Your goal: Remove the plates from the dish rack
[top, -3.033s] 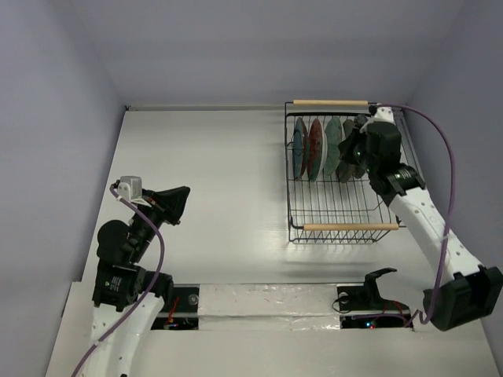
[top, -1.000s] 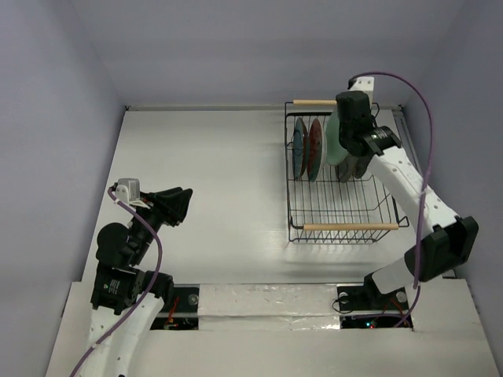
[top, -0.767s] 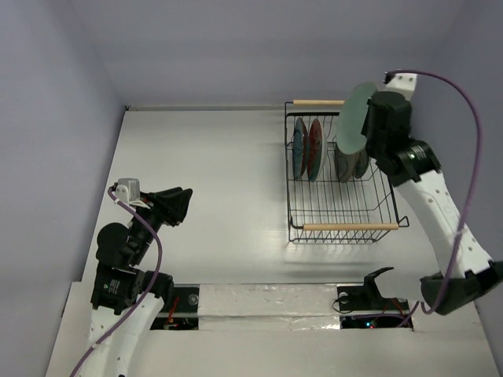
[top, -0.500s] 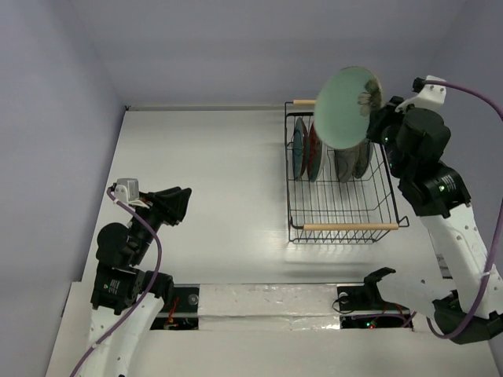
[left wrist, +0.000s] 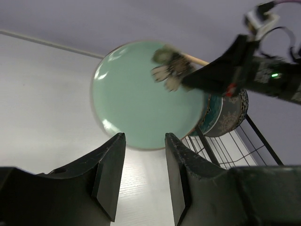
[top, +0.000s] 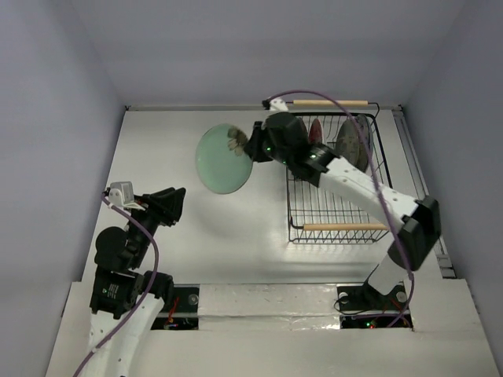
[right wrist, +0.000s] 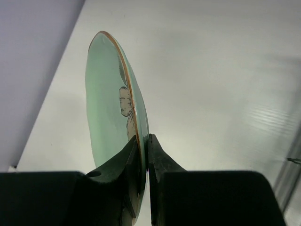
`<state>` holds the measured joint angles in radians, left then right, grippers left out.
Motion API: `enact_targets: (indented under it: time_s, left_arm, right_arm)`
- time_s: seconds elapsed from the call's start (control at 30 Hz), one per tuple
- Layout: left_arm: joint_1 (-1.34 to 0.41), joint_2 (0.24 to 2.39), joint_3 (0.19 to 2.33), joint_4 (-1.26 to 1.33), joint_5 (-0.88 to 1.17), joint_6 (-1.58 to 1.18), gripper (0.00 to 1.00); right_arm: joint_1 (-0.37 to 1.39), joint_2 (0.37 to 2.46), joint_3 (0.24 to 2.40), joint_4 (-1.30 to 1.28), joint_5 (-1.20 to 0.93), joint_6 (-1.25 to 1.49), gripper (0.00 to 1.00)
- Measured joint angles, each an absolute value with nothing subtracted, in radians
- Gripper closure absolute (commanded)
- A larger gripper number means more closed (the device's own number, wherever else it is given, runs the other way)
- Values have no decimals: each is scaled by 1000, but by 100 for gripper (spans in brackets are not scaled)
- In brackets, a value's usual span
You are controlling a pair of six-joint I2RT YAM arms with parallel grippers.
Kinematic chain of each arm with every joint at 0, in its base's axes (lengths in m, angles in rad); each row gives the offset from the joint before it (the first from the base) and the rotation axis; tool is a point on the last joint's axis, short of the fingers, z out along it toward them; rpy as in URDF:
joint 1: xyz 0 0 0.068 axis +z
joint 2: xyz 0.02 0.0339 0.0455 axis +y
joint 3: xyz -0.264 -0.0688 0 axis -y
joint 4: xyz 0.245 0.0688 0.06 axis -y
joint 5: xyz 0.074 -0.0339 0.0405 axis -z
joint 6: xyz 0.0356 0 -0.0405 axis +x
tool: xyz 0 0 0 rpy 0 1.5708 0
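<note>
My right gripper (top: 253, 147) is shut on the rim of the pale green plate (top: 222, 159) and holds it in the air, left of the dish rack (top: 338, 228) and above the table's middle. The plate shows edge-on in the right wrist view (right wrist: 110, 103) and face-on in the left wrist view (left wrist: 141, 94). The black wire rack with wooden handles still holds plates upright at its far end: a red one (top: 316, 130), a grey one (top: 350, 141) and others partly hidden by my right arm. My left gripper (top: 178, 201) is open and empty at the near left, pointing toward the green plate.
White table (top: 196, 236) with grey walls at left, back and right. The right arm (top: 354, 184) reaches diagonally across the rack. The rack's near part holds no plates.
My right gripper lifted the pale green plate out of the rack and swung it left, over the table's middle. The left arm barely moved.
</note>
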<state>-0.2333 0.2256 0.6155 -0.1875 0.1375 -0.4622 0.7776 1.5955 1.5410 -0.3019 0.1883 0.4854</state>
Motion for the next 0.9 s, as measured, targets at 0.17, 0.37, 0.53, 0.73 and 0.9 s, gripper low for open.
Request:
enact_targets:
  time_s: [0.17,0.37,0.53,0.73,0.9]
  left_arm:
    - [-233,214,616,-190,129,-465,63]
    - [-233,213,616,-192,129,-466,62]
    - [-233,213,616,-192,130,-467,62]
    - [-233,213,616,-192,130,-469,62]
    - [-233,213,616,-192,130,-469,62]
  right_arm:
    - [844,1796,1638,-305,162,508,100]
    - [867,1976,1723,-282,130,544,100]
    - [867,2088,1774,-284,131,555,100]
    - [862,2167,1824,-282,169,578,100]
    - [864,2167,1820,-274,215,600,91]
